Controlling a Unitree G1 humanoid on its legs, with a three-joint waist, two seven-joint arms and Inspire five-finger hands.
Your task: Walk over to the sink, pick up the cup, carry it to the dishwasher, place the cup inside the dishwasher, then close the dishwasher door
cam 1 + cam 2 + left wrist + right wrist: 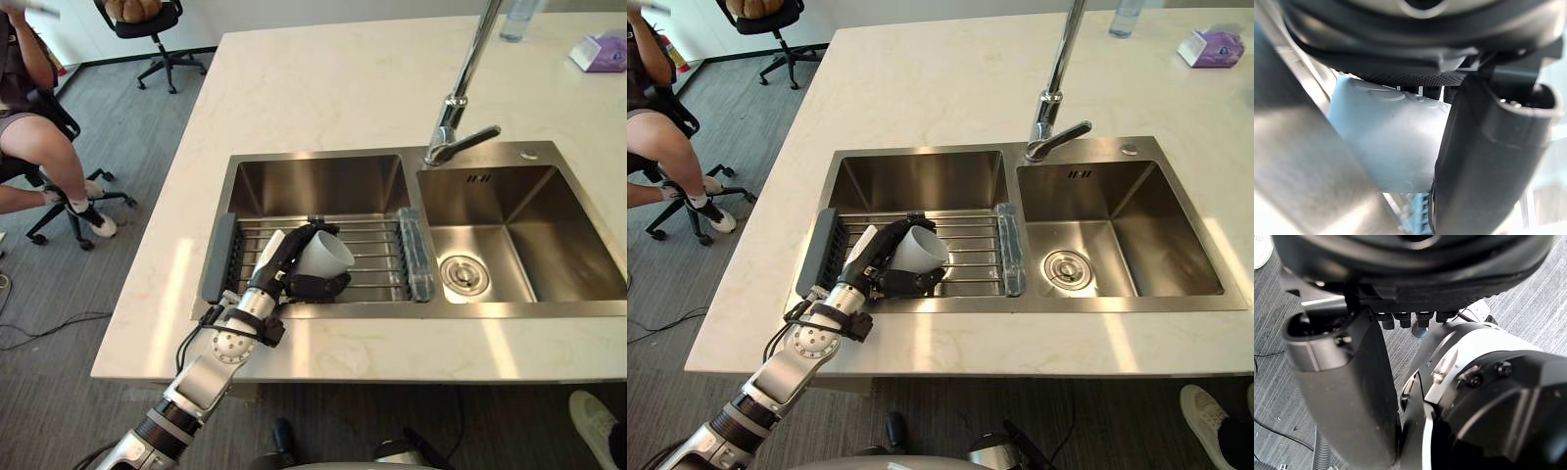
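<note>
Left hand [1488, 156]: curled round white tapered cup [325, 255], frame centre.
Cup: over steel wire rack [377, 257], eye views.
Right hand [1342, 382]: wrist view, above grey floor [1273, 357]; grip unreadable.

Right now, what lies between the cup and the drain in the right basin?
In the left eye view: the drying rack's bars, its grey end strip, then the steel divider between the basins, separating cup from drain.

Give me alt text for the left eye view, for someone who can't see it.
The robot's dark left hand is curled round a white cup at the wire rack over the left basin of a stainless steel double sink. A person sits nearby.
</note>
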